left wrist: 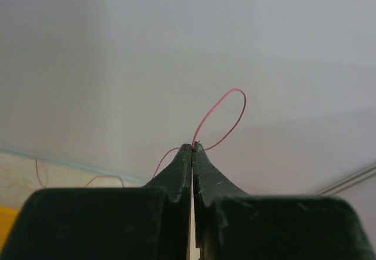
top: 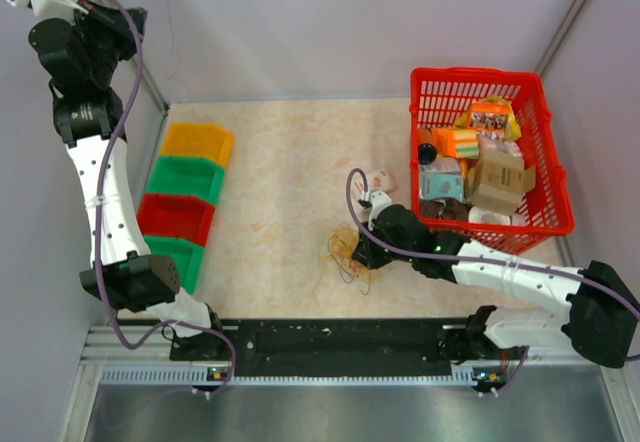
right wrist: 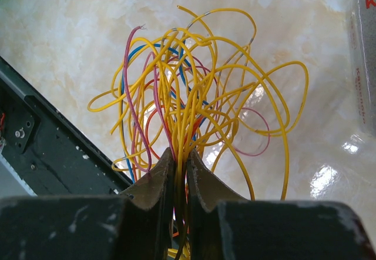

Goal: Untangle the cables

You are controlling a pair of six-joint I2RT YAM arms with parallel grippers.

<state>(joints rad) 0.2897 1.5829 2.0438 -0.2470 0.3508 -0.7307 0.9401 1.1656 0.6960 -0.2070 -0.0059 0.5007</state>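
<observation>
Thin yellow, pink and blue cables (right wrist: 187, 113) lie tangled on the beige table (top: 270, 162), right jaws pinching them; left jaws, raised high, clamp one pink strand (left wrist: 237, 89). Pulling apart may tighten knots.

cable tangle (right wrist: 194, 95) mostly yellow, few blue + pink strands. lone wire (left wrist: 222, 113) pink. left-edge bins (top: 185, 179) yellow, green, red, green. far-right basket (top: 475, 74) red. tabletop (top: 290, 162) beige marbled.

Very little here can be read. The pale packet (right wrist: 365, 54) lying mid-table (top: 280, 162) shows one red capital K, the rest cut off at the edge; its smaller print is blurred. Print on the boxes (top: 497, 184) in the red basket (top: 478, 72), far right, is too small.
</observation>
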